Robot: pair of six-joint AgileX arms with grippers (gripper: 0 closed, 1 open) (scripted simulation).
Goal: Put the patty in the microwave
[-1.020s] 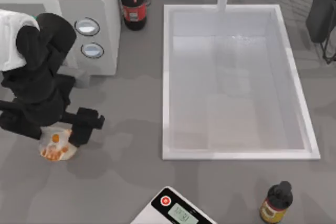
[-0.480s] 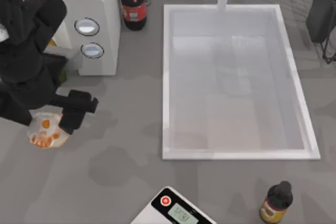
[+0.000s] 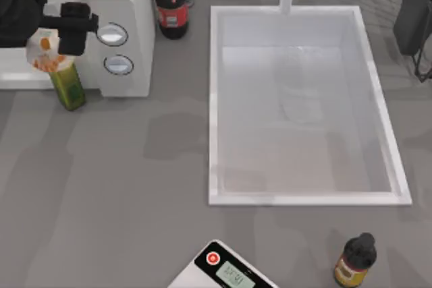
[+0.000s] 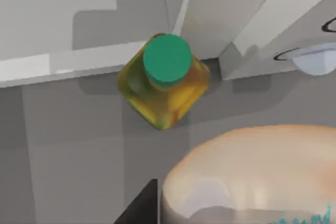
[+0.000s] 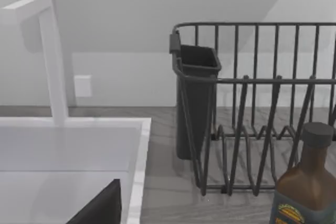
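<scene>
Carrying the patty [image 3: 44, 50] clenched in my left gripper [image 3: 57, 35], I have lifted it off the table and swung it up to the microwave [image 3: 128, 38] front — a green-capped bottle [image 4: 167, 80] stands just below it, so the insertion remains.

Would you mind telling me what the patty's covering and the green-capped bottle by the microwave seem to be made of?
The patty, held in the left claw, looks wrapped in thin glossy film, probably plastic: whitish sheen over orange patches. The green-capped bottle seems clear plastic or glass: yellow liquid shows through; its cap looks matte plastic.
</scene>
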